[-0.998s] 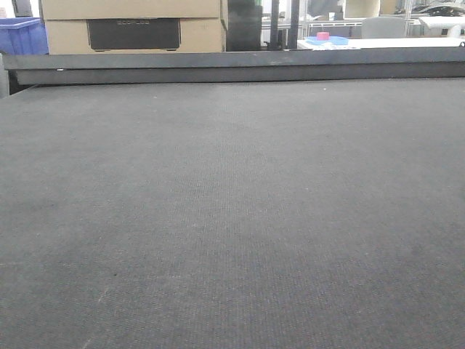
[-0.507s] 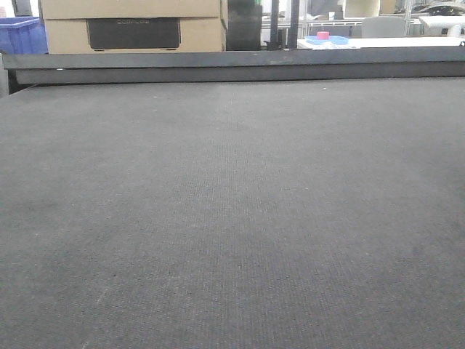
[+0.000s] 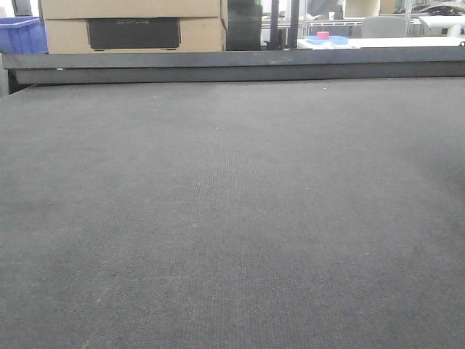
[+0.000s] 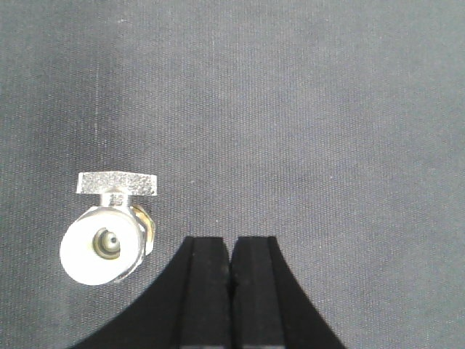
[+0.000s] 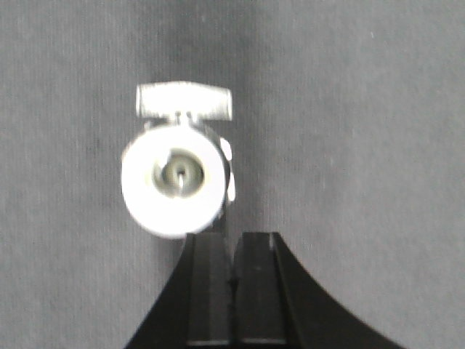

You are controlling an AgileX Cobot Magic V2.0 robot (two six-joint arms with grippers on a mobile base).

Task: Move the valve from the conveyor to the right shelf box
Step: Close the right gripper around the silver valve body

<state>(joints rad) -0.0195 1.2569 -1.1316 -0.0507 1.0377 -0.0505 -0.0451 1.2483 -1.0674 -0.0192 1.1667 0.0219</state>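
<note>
In the right wrist view the valve (image 5: 176, 178) lies on the conveyor (image 5: 363, 145) at about 11 o'clock from the right gripper (image 5: 234, 243), just beyond the fingertips and apart from them. Its round open end is turned toward the camera, so the long axis of the body is judged to run roughly along the line of sight, while the flat T-handle (image 5: 185, 102) is set crosswise at 12 o'clock, from 9 to 3. The valve is seen as bright silver metal with a pale ring around a dark bore; the picture is blurred, so finer detail cannot be told.

In the left wrist view a valve (image 4: 102, 243) of the same look, with a hint of brass at its side, is found at 9 o'clock from the left gripper (image 4: 230, 243), near but well off its line. Whether 1 valve or 2 are shown cannot be told.

Both grippers are seen with their black fingers pressed together and nothing held. The right arm is judged the nearer and better aligned; its jaws would need to be parted before any grasp.

In the front view bare belt and its dark rail (image 3: 232, 65) are shown, with a cardboard box, a blue bin and other things behind.
</note>
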